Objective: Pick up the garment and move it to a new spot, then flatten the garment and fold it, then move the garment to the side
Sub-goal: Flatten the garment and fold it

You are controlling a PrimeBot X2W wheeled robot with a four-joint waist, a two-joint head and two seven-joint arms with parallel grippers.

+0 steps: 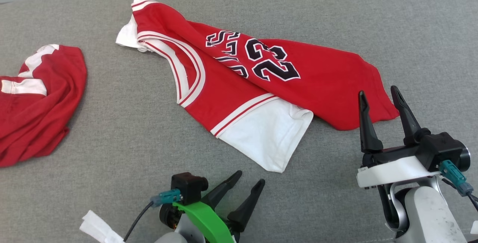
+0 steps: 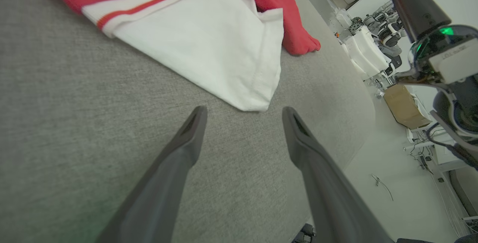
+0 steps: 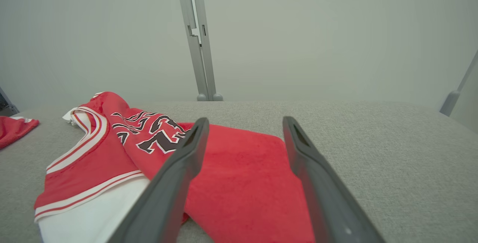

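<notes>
Grey fabric-covered table point(image 1: 112, 138), with bare cloth along its near edge and to the right of the garment point(image 1: 231, 97). Garment: a red jersey with white trim and dark numerals "23", lying rumpled and slanted across the table's middle. Left gripper point(image 1: 250, 176): fingers apart, holding nothing, just short of the white sleeve point(image 2: 209, 45). Right gripper point(image 1: 378, 90): fingers apart, holding nothing, at the red hem's corner. Second red garment point(image 1: 41, 101): at the table's left end, well apart from the first.

surface: grey fabric table point(image 1: 373, 19) | wall: pale point(image 3: 317, 30) | post: grey metal point(image 3: 198, 49)
</notes>
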